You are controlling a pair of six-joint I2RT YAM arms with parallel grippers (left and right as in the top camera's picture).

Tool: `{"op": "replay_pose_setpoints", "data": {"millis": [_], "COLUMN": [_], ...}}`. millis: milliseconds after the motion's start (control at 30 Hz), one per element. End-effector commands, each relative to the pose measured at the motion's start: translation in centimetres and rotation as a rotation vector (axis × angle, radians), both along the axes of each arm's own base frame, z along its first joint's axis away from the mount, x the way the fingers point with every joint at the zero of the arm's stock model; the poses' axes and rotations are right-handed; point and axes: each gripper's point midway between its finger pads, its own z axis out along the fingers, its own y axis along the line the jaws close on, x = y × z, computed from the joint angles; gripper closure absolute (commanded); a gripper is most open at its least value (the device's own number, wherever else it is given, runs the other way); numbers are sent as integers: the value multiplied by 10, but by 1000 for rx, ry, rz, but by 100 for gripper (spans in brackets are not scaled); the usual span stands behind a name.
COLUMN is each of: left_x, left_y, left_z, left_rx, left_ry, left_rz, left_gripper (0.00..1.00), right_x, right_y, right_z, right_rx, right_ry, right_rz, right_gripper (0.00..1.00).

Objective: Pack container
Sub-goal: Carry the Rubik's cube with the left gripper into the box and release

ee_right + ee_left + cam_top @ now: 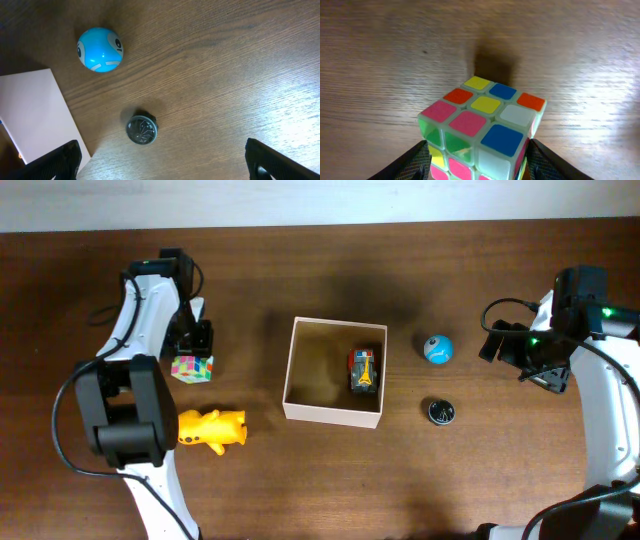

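The container [291, 370], a square white-walled box with a tan inside, stands mid-table; its white wall also shows in the right wrist view [35, 115]. A small toy car [363, 370] lies in its right half. My left gripper [193, 348] is shut on a multicoloured puzzle cube [192, 367]. In the left wrist view both fingers [479, 167] press the sides of the cube [482, 127]. My right gripper [535, 365] is open and empty, right of the box; its fingers [167, 165] are spread wide above bare wood.
A blue ball with a face [437, 349] [100, 49] and a dark round disc [441, 412] [142, 129] lie right of the box. A yellow toy animal [212, 428] lies at the front left, below the cube.
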Motion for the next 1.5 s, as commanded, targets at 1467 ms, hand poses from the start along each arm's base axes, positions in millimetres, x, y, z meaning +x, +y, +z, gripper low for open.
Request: {"op": "replay_pose_setpoints", "data": {"millis": [1467], "left_x": [-4], "left_y": [-49], "left_z": [-2], "left_rx": [-93], "left_ry": [-129], "left_rz": [190], "left_gripper": [39], "right_x": [3], "right_y": [-5], "right_z": [3], "right_rx": [-15], "right_ry": [-10], "right_rz": [-10], "right_gripper": [1]}}
